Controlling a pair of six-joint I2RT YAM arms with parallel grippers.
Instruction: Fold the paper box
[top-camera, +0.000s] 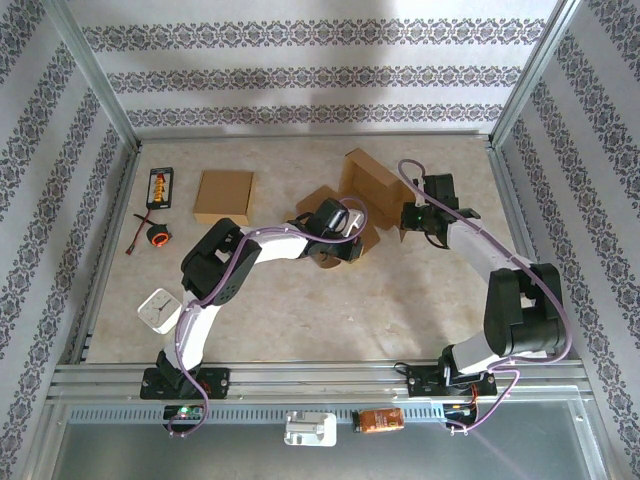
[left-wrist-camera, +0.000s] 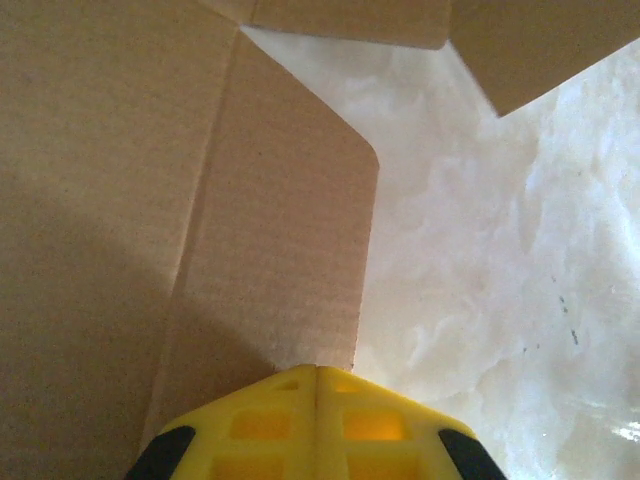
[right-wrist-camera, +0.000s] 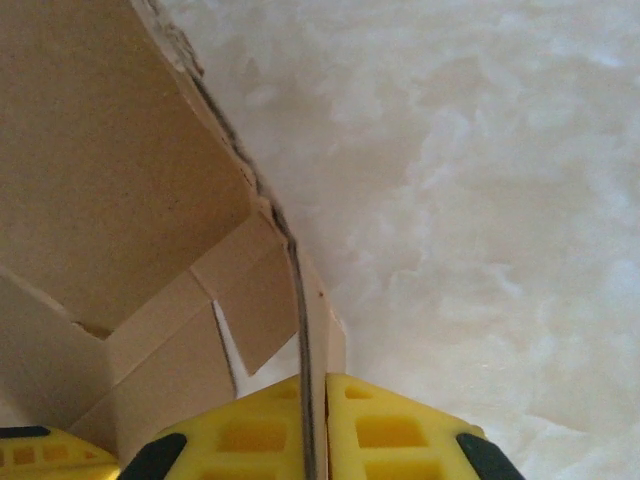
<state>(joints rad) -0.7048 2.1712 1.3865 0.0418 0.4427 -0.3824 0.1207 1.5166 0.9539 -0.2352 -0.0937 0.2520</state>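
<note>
Nearest the lens were my own yellow tips. My left gripper (left-wrist-camera: 318, 372) was fully closed with nothing between its pads, its nose set at the edge of a flap (left-wrist-camera: 280, 250) of the paper box (top-camera: 365, 190). My right gripper (right-wrist-camera: 310, 385) was pinched onto the box's thin wall (right-wrist-camera: 130, 150), which ran edge-on between the pads. The pale table (top-camera: 300, 310) lay under the box, and the box sat between my two wrists. I judged that the right hold was there to stop the box sliding, while the closed left tips served as a blunt pusher on the flap. The box lay half opened, its raised wall on my right side and its loose flaps spread toward my left. Its long axis seemed to run left to right.
</note>
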